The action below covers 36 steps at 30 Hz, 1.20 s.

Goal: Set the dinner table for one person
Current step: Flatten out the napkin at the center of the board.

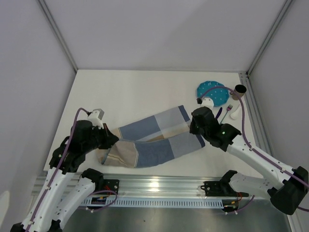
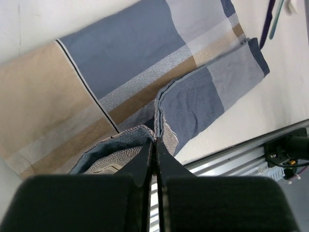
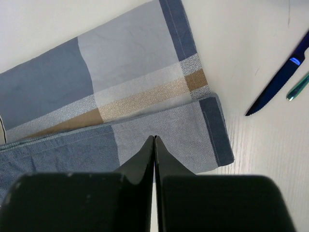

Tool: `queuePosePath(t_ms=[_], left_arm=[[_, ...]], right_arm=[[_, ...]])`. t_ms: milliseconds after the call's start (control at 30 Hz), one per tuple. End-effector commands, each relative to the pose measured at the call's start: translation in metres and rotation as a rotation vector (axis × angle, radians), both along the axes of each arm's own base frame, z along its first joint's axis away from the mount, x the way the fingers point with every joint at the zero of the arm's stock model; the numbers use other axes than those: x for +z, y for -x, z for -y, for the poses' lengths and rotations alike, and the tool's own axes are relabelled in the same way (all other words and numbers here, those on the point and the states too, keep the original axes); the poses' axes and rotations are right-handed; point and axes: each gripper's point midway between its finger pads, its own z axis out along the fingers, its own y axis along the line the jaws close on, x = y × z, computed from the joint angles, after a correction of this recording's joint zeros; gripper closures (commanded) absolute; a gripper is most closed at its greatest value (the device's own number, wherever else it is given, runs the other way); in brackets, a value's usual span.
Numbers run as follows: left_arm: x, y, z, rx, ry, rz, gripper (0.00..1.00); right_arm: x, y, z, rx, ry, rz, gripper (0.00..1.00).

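Observation:
The white dinner table (image 1: 135, 89) carries a blue-and-beige checked placemat (image 1: 154, 140), folded lengthwise and lying slantwise across the middle. My left gripper (image 1: 112, 140) is at the mat's left end. In the left wrist view it (image 2: 155, 141) is shut, and a bunched fold of the placemat (image 2: 116, 150) rises into its tips. At the mat's right end, my right gripper (image 1: 196, 132) is shut too. Seen from the right wrist, its (image 3: 154, 137) tips rest over the flat near flap of the placemat (image 3: 145, 72), with no cloth visibly pinched.
At the back right stand a teal dotted plate (image 1: 212, 93) and a dark cup (image 1: 240, 89), with a fork (image 1: 229, 110) and a dark blue knife (image 1: 218, 114) just in front of them. The knife (image 3: 277, 82) lies close to the mat's right edge. Aluminium rails (image 1: 159, 186) run along the near edge.

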Motion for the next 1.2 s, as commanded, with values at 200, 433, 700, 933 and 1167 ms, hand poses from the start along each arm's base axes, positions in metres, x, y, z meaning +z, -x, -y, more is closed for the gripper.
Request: queuePosePath(t_ms=[200, 433, 700, 933, 1167], left_arm=[[0.065, 0.035, 0.058, -0.391, 0.267, 0.219, 1.00], [0.109, 0.083, 0.088, -0.762, 0.434, 0.306, 0.98], [0.132, 0.110, 0.086, -0.865, 0.473, 0.290, 0.69], [0.127, 0.111, 0.077, -0.783, 0.430, 0.313, 0.09], [0.081, 0.045, 0.046, -0.324, 0.252, 0.203, 0.01]], right_arm=[[0.030, -0.027, -0.004, -0.025, 0.031, 0.115, 0.69], [0.008, -0.083, -0.023, -0.020, 0.073, 0.114, 0.51], [-0.034, -0.153, -0.041, -0.056, 0.091, 0.035, 0.29], [-0.073, -0.193, -0.075, -0.013, 0.103, -0.030, 0.27], [-0.107, -0.177, -0.086, 0.017, 0.114, -0.157, 0.29]])
